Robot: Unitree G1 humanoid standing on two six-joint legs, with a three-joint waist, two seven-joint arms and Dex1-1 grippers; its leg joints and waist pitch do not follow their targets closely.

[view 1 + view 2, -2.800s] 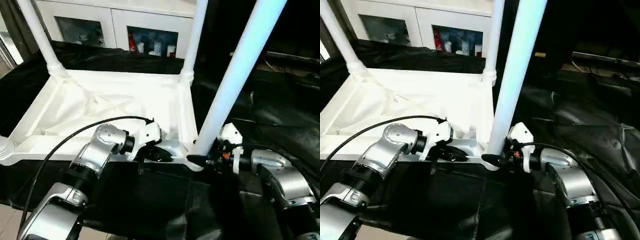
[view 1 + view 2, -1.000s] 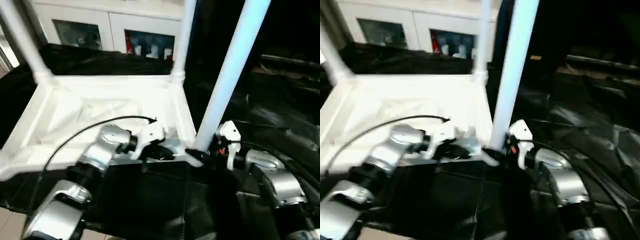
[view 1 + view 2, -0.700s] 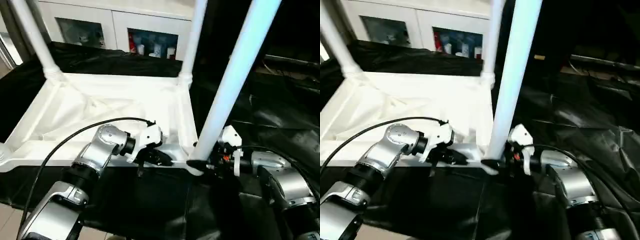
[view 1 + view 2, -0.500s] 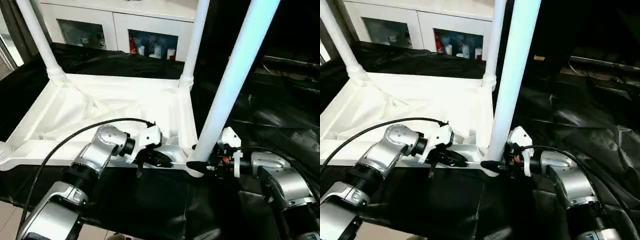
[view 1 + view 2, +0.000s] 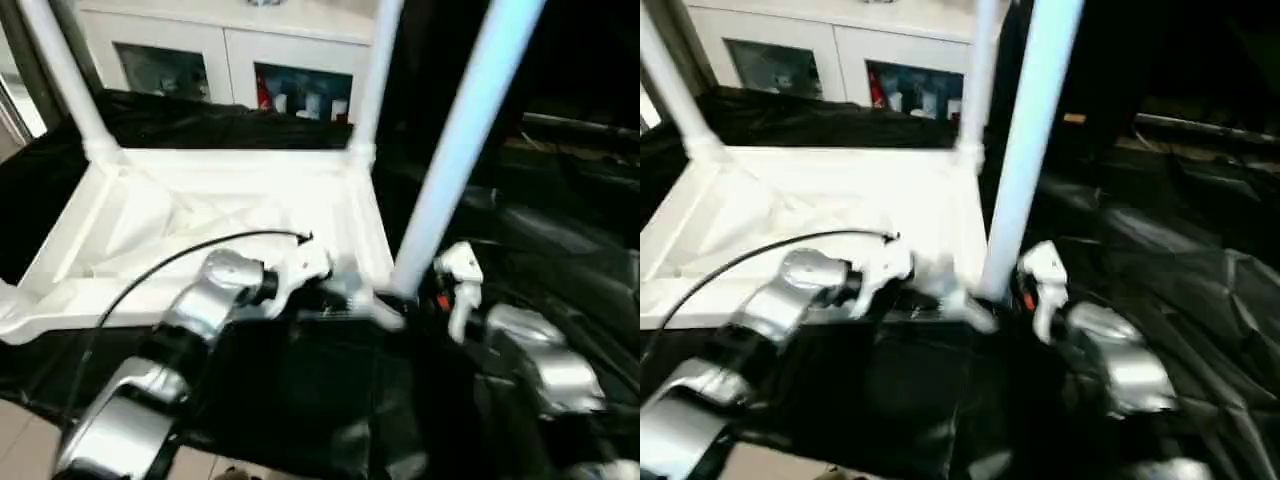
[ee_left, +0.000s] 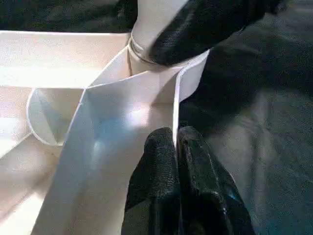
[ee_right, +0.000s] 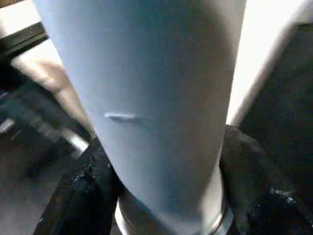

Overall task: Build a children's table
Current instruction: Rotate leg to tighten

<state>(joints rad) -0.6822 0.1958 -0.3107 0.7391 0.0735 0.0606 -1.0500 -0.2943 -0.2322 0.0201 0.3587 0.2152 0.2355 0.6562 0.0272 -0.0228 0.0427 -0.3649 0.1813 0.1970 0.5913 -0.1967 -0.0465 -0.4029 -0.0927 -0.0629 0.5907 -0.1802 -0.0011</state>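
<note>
The children's table lies upside down: its white tabletop (image 5: 200,200) rests on the black cloth. White legs stand in the far left socket (image 5: 65,80), the far right socket (image 5: 368,90) and the near right socket (image 5: 450,170). My left gripper (image 5: 335,295) is shut on the tabletop's thin near rim (image 6: 174,122), just beside the near right corner. My right gripper (image 5: 410,300) sits at the foot of the near right leg (image 7: 156,98). One black finger (image 7: 80,191) presses each side of that leg just above the socket.
A white cabinet (image 5: 230,60) with glass doors stands behind the work table. Black cloth (image 5: 560,250) lies rumpled to the right of the tabletop. A black cable (image 5: 200,250) arcs over my left forearm. Bare floor (image 5: 20,440) lies at the lower left.
The table and both arms have shifted and smeared, so the arms are moving the table. Both grippers stay at the near right corner. The right gripper's fingers have drawn in a little around the leg.
</note>
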